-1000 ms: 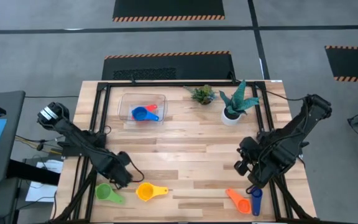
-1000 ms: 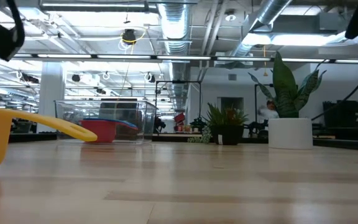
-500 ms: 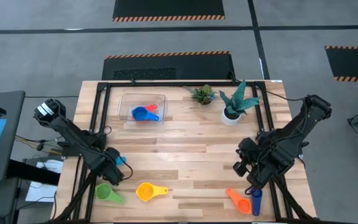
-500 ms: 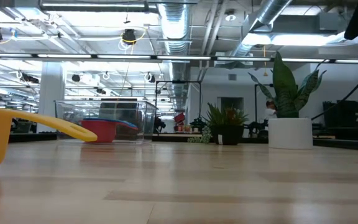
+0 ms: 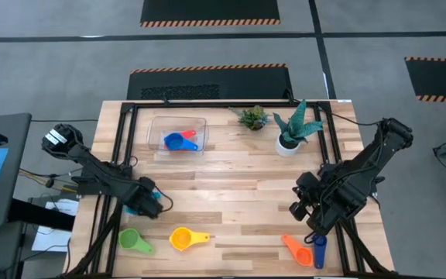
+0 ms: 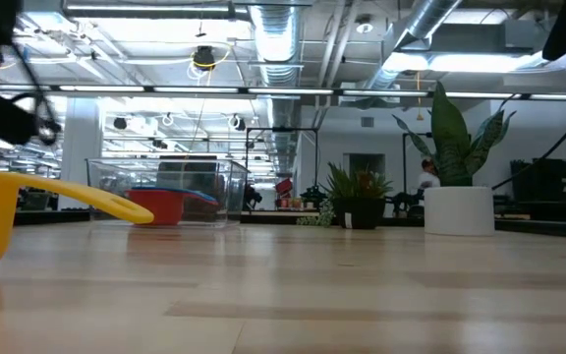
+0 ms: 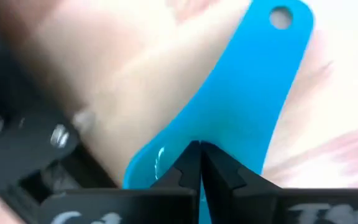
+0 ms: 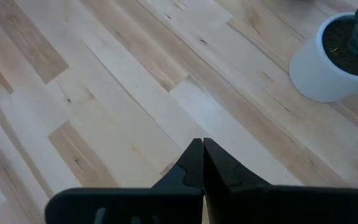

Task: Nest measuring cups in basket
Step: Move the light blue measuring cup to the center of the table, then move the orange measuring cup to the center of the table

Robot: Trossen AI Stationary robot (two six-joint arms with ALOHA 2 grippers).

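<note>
My left gripper hovers near the table's left side, shut on the light blue measuring cup, which fills the left wrist view. The clear basket stands at the far left and holds a blue cup on a red one. Green, yellow, orange and dark blue cups lie along the near edge. My right gripper waits shut above bare wood on the right. My left gripper pinches the light blue cup between its two fingers, where the flat handle meets the bowl. The fingers lie along the handle. Its holed free end points away from the wrist, and the bowl sits beside the fingers.
A white pot with a spiky plant and a small green plant stand at the far right of the table. Black frame rails run along the table's edges. Bare wood lies between the basket and the cups near the front.
My left gripper has moved from beside the green cup toward the far edge, carrying the light blue cup with it. In the low view the arm passes, blurred, through the upper left.
</note>
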